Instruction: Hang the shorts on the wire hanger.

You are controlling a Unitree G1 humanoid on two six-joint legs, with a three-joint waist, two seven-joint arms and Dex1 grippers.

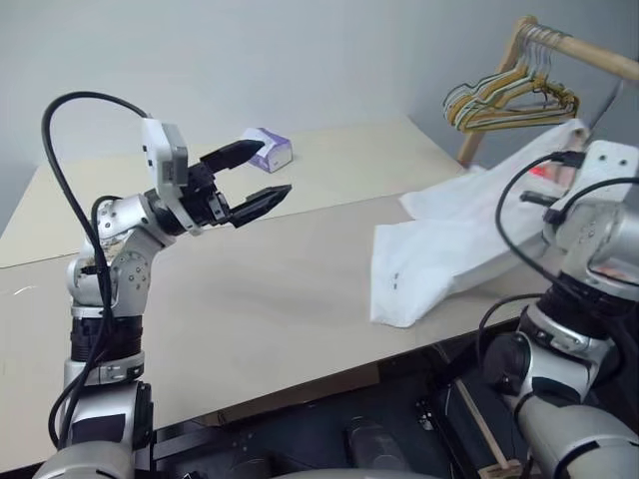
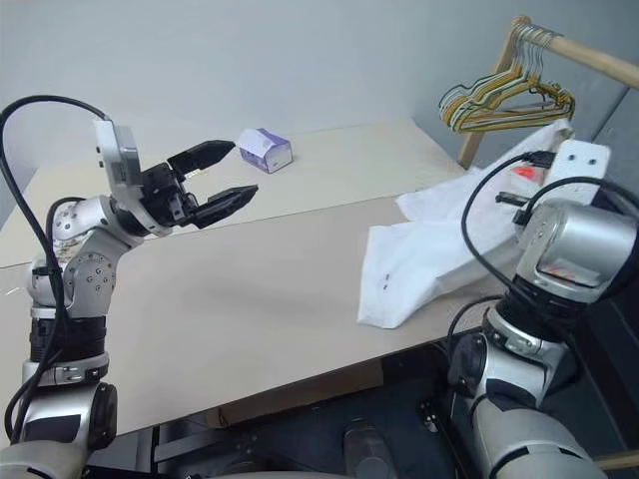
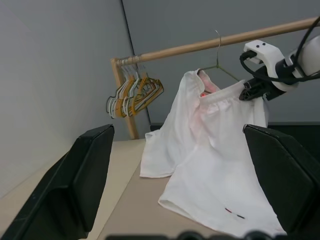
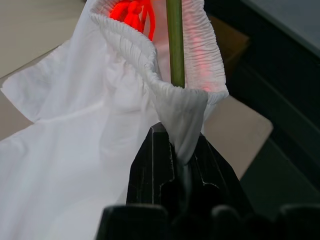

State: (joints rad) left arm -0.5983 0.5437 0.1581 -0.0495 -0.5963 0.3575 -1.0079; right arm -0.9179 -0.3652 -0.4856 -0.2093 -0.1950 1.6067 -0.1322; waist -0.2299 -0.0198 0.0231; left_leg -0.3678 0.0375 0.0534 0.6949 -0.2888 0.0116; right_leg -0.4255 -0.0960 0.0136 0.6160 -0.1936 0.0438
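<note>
The white shorts (image 1: 449, 249) drape from the wooden rail down onto the right end of the table. Their gathered waistband (image 4: 150, 60) wraps around the olive-green wire hanger (image 4: 174, 45). The hanger's silvery hook (image 3: 218, 47) sits over the rail. My right gripper (image 4: 177, 147) is shut on a fold of the waistband just below the wire; from across the table it appears as the right gripper (image 3: 248, 92) beside the shorts' top edge. My left gripper (image 1: 275, 170) is held open in the air over the left half of the table, with nothing between its fingers.
A purple-and-white tissue box (image 1: 268, 150) stands at the table's far side. A cluster of yellow, orange and green hangers (image 1: 504, 100) hangs at the end of the wooden rail (image 1: 589, 55). The beige table (image 1: 250, 289) stretches between both arms.
</note>
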